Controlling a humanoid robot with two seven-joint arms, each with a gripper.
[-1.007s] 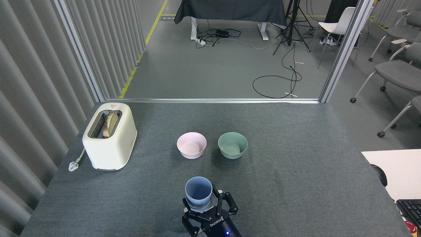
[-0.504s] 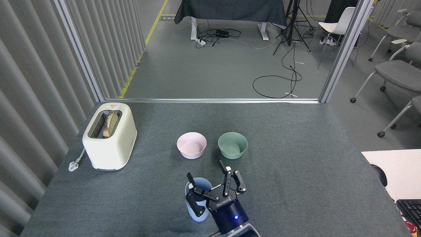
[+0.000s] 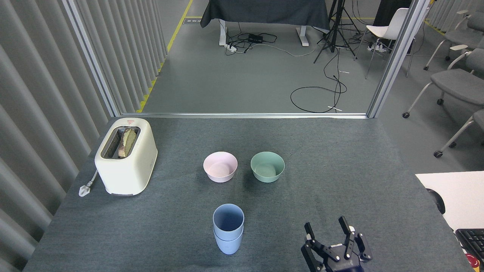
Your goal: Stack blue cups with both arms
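The right gripper [image 3: 327, 232] holds its fingers [image 3: 343, 222] spread wide and empty, well right of the blue cups [image 3: 228, 233], which stand nested upright on the counter [image 3: 340, 170], nearer than the pink bowl [image 3: 220, 166].

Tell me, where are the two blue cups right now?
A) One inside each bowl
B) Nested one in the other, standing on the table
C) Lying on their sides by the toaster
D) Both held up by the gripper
B: the blue cups stand nested upright on the table, nearer than the bowls, with the open right gripper off to their right, touching nothing.
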